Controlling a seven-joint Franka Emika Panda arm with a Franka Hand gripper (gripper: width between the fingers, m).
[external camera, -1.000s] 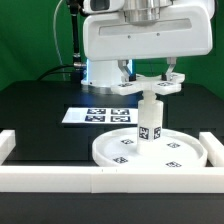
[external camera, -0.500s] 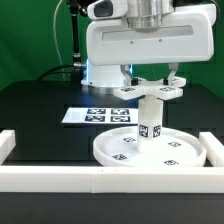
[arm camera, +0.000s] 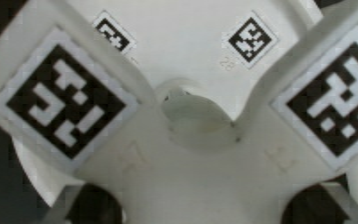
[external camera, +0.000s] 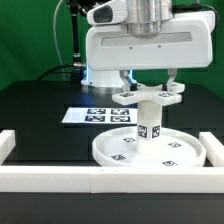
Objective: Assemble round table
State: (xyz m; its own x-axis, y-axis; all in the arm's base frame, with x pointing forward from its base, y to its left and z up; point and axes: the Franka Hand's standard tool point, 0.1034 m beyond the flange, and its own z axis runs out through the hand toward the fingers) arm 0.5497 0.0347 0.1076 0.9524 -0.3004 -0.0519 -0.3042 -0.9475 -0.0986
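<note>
The large rimmed round disc (external camera: 178, 153) lies on the black table just behind the front wall. The short cylindrical post (external camera: 149, 122) stands upright on it, near its middle. My gripper (external camera: 148, 80) is shut on the flat cross-shaped piece (external camera: 150, 93) and holds it level at the post's top; I cannot tell whether they touch. In the wrist view the cross-shaped piece (arm camera: 176, 160) fills the frame, with tagged arms spreading outward and the post showing in the gap between two of them. The gripper (arm camera: 202, 205) shows only as dark patches at the edge.
The marker board (external camera: 85, 116) lies flat behind the disc, toward the exterior view's left. The white border wall (external camera: 60, 178) runs along the front with raised ends on both sides. The arm's base (external camera: 95, 72) stands at the back.
My gripper has moved down with the cross-shaped piece, from a little above the post to the post's top. The disc and post have turned slightly.
</note>
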